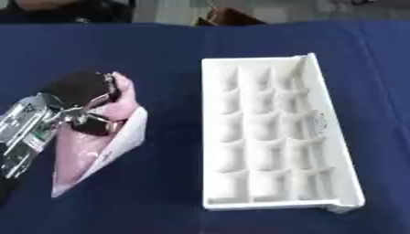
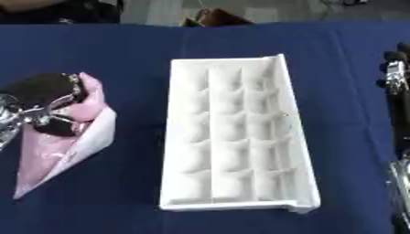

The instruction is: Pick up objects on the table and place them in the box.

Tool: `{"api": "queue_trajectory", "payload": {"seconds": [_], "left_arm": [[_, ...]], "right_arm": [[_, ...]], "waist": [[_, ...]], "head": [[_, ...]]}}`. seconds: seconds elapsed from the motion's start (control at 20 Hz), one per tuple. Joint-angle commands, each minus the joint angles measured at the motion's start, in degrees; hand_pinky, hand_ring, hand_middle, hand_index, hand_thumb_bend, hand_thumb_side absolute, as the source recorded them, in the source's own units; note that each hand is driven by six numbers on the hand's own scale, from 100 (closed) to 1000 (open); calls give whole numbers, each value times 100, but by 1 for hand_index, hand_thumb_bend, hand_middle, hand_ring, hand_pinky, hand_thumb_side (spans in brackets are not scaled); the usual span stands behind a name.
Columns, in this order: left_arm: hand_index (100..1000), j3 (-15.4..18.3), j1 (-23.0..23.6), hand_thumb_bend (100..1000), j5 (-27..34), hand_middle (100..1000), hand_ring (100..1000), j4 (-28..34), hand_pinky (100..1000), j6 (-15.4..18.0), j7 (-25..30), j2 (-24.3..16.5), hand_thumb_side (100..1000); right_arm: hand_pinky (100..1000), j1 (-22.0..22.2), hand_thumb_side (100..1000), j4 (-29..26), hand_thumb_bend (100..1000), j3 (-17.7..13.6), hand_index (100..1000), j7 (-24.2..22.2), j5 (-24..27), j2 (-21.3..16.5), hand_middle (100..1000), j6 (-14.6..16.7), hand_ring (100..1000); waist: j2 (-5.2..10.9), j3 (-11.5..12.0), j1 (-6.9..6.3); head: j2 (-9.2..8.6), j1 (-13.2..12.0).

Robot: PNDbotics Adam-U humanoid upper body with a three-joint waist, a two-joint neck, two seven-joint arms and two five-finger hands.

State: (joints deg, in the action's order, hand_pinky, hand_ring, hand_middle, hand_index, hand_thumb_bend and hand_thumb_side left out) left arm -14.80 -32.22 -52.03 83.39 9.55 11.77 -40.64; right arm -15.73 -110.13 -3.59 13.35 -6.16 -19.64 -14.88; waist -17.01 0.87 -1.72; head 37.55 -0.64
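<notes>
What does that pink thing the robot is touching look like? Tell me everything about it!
The pink packet looks like a soft, flat plastic bag, pale pink with a white edge along its right side. It is shaped like a long triangle, wide at the top and narrowing to a point near the robot. It lies on the blue tablecloth, left of the white tray and apart from it. The left hand is curled around its top end.

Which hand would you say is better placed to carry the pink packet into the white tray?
Left: the left hand already grips the pink packet, while the right hand idles beyond the white tray.
</notes>
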Motion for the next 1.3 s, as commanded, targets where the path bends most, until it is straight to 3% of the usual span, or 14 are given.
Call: {"api": "queue_trajectory", "payload": {"seconds": [0.05, 0.6, 1.0, 1.3], "left_arm": [[157, 109, 1, 100, 69, 100, 100, 28, 100, -65, -84, -66, 100], [150, 404, 138, 100, 449, 100, 100, 194, 100, -293, -181, -17, 100], [127, 1067, 235, 100, 2076, 100, 100, 961, 100, -949, -1007, 245, 100], [123, 1286, -1, 100, 2835, 100, 100, 1559, 100, -1193, -1369, 401, 100]], "right_arm": [[802, -56, 842, -87, 100, -41, 947, 6, 14, -60, 833, 4, 847], [802, -49, 840, -84, 100, -52, 947, 12, 20, -57, 833, 5, 847], [802, -45, 840, -82, 100, -65, 947, 22, 18, -52, 833, 3, 846], [802, -41, 840, -76, 100, -65, 947, 19, 16, -52, 833, 2, 846]], "waist": [[74, -8, 1], [75, 11, 4], [71, 38, 4], [84, 56, 3]], "head": [[-42, -43], [-57, -20], [-91, 33], [-115, 57]]}}
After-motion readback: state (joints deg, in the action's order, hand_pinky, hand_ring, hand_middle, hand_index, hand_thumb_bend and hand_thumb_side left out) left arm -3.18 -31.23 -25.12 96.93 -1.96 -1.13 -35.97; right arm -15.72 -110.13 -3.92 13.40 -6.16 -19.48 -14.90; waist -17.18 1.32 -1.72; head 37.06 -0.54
